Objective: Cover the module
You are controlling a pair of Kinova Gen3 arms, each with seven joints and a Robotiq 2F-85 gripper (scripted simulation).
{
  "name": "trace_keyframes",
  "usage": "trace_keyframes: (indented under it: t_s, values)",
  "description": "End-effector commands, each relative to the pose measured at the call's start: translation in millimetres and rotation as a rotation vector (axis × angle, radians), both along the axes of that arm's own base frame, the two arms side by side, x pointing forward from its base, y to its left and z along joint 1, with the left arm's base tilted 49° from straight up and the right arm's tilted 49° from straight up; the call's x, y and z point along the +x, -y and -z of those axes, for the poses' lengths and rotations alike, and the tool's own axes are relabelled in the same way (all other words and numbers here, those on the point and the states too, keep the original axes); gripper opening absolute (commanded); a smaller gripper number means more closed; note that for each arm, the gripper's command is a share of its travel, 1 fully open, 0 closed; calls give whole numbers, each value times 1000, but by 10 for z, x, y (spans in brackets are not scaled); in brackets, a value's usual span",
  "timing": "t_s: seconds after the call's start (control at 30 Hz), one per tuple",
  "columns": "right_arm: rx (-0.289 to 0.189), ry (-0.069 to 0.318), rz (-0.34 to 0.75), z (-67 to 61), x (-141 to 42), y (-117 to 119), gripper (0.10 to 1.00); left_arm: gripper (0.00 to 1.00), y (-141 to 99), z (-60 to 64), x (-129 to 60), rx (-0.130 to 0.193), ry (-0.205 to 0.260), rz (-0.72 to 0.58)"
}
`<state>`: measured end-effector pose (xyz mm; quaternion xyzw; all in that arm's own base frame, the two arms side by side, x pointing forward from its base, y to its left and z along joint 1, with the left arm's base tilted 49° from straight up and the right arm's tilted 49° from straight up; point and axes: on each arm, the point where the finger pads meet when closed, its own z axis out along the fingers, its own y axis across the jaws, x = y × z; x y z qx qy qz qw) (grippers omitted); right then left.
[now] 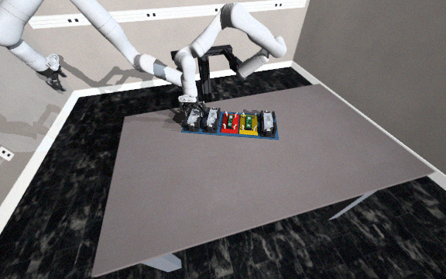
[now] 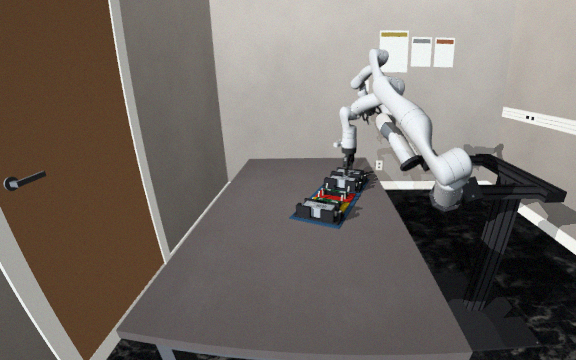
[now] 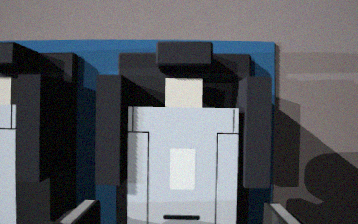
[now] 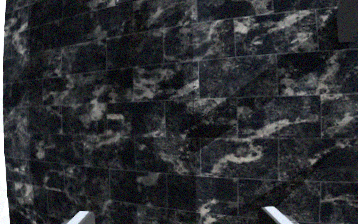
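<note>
Three pale grey covers (image 1: pixel 193 120) (image 1: pixel 212 118) (image 1: pixel 268 122) sit in black holders on the blue board. The yellow plate (image 1: pixel 248 132) carries a green module (image 1: pixel 248 122) with white posts around it, uncovered. My left gripper (image 1: pixel 193 110) (image 3: pixel 181 212) is open over the end cover (image 3: pixel 183 125) beside the board's outer edge. Its fingertips stand on either side of that cover, with a gap at each side; their exact height is hard to tell. My right gripper (image 1: pixel 57 82) (image 4: pixel 177 216) is open and empty, off the table.
A red plate (image 1: pixel 229 131) with another green module (image 1: pixel 231 122) lies between the yellow plate and the middle cover. The neighbouring holder (image 3: pixel 28 125) stands close to the left fingers. The blue board (image 3: pixel 100 50) rests near the edge of the grey table (image 1: pixel 246 174).
</note>
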<state>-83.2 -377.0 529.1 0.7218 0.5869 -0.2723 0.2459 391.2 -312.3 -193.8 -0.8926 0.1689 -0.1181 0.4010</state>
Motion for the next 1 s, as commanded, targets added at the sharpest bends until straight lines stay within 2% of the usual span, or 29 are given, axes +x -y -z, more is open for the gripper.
trace_keyframes:
  t_s: [0.0, 0.37, 0.97]
  values:
    - [-1, 1, 1, -5, -4, -2, 999, 999, -4, 12, -4, 0, -5, 4]
    - [-1, 1, 1, -5, -4, -2, 999, 999, -71, 77, 31, 0, -5, 4]
    - [-1, 1, 1, -5, -4, -2, 999, 999, -71, 77, 31, 0, -5, 4]
